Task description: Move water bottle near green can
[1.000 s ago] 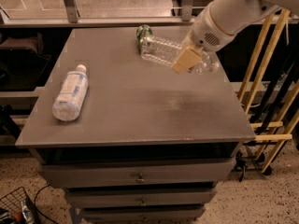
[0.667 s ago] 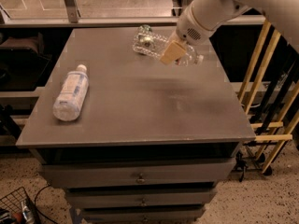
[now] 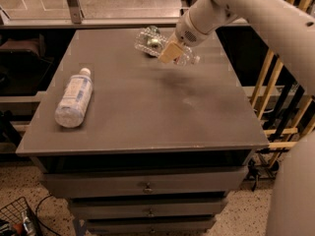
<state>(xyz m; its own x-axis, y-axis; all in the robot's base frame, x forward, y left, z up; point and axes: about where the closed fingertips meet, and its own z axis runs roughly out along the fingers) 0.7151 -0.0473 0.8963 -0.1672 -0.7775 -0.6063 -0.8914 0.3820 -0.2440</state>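
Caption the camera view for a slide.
Tool holds the water bottle over the table's far side, by the green can; white bottle lies left.

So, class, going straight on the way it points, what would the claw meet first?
The claw, at the table's far side, grips the water bottle; beyond it, probably the bare table top, though depth is unclear.

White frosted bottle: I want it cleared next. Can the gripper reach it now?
Probably not yet: the gripper, back right, holds the water bottle by the green can. Nothing blocks the white frosted bottle.
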